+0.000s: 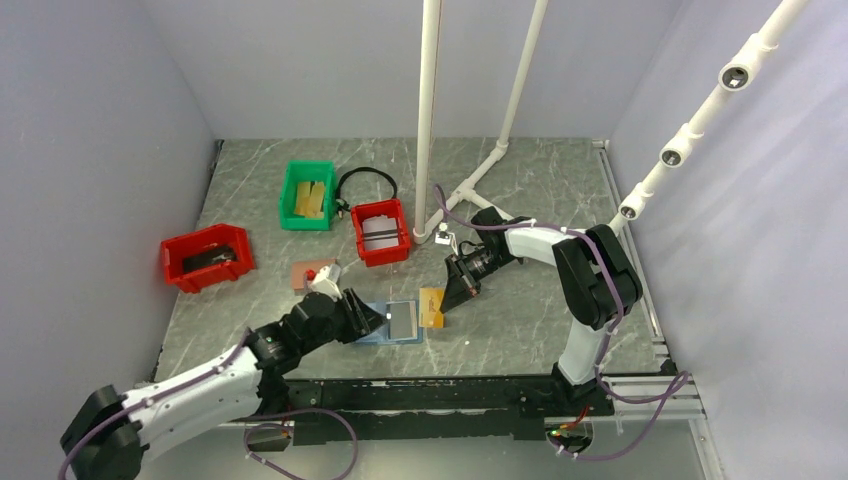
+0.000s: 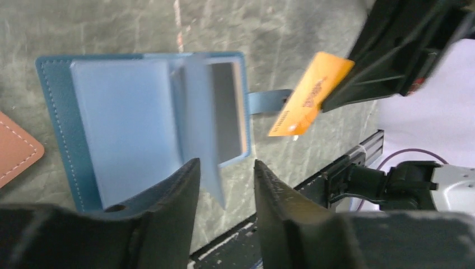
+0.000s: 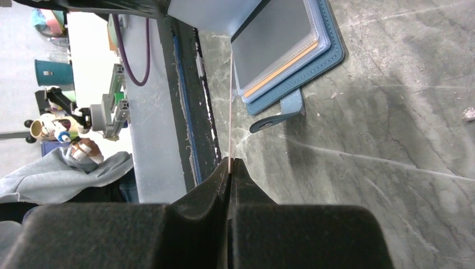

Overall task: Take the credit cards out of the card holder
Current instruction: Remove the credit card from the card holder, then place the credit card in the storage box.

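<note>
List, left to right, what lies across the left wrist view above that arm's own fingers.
Brown wallet corner → card holder → snap tab → credit card → right gripper, pinching that card.

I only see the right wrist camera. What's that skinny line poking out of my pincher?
Observer: A gold card, edge-on to you; the left wrist camera shows its flat face.
Operator: Is it out of the wallet?
Observer: Yes, from above it sits just past the blue wallet, in no pocket.
Operator: Where's the other pincher?
Observer: The left gripper is open at the wallet's edge, a pale flap between its fingers.
</note>
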You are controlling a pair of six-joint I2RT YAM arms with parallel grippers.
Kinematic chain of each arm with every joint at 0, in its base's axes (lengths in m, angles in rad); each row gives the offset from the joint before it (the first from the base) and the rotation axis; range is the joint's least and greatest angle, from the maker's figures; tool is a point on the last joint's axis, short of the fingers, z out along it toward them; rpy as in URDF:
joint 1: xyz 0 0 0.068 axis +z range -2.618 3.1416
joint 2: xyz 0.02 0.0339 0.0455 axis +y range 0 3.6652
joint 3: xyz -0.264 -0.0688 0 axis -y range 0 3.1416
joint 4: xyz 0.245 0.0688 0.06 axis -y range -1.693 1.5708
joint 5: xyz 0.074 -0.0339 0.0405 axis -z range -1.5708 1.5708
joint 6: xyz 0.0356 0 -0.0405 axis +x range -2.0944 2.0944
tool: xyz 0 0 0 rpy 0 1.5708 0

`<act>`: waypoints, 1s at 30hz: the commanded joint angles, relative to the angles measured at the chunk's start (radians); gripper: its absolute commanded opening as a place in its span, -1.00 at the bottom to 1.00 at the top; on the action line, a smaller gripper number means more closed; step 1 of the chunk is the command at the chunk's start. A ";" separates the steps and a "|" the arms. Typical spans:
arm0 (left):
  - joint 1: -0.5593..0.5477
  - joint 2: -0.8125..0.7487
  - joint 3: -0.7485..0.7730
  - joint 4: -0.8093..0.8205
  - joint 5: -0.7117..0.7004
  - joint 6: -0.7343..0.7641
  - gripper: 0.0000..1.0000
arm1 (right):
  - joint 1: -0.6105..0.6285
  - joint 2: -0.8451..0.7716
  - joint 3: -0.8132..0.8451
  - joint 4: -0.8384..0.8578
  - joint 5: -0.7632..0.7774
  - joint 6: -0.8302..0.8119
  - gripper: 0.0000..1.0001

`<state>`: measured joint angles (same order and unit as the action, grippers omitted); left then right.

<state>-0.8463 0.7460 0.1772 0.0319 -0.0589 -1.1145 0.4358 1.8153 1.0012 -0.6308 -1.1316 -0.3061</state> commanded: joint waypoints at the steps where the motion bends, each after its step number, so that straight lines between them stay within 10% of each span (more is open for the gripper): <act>1: 0.003 -0.128 0.137 -0.302 -0.058 0.097 0.00 | -0.003 -0.024 0.040 -0.033 -0.055 -0.058 -1.00; 6: 0.003 -0.203 0.182 -0.371 -0.044 0.159 0.44 | -0.002 -0.036 0.050 -0.065 -0.095 -0.102 -1.00; 11: 0.003 -0.152 0.085 0.007 0.108 0.186 0.77 | 0.001 -0.041 0.059 -0.099 -0.130 -0.142 -1.00; 20: 0.003 0.274 0.180 0.388 0.291 0.265 0.71 | 0.004 -0.051 0.070 -0.141 -0.168 -0.191 -1.00; 30: 0.004 0.522 0.241 0.612 0.386 0.232 0.18 | 0.006 -0.058 0.080 -0.170 -0.190 -0.217 -1.00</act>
<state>-0.8455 1.2259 0.3824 0.4950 0.2584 -0.8803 0.4377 1.7985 1.0454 -0.7788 -1.2671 -0.4728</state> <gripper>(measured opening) 0.653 0.008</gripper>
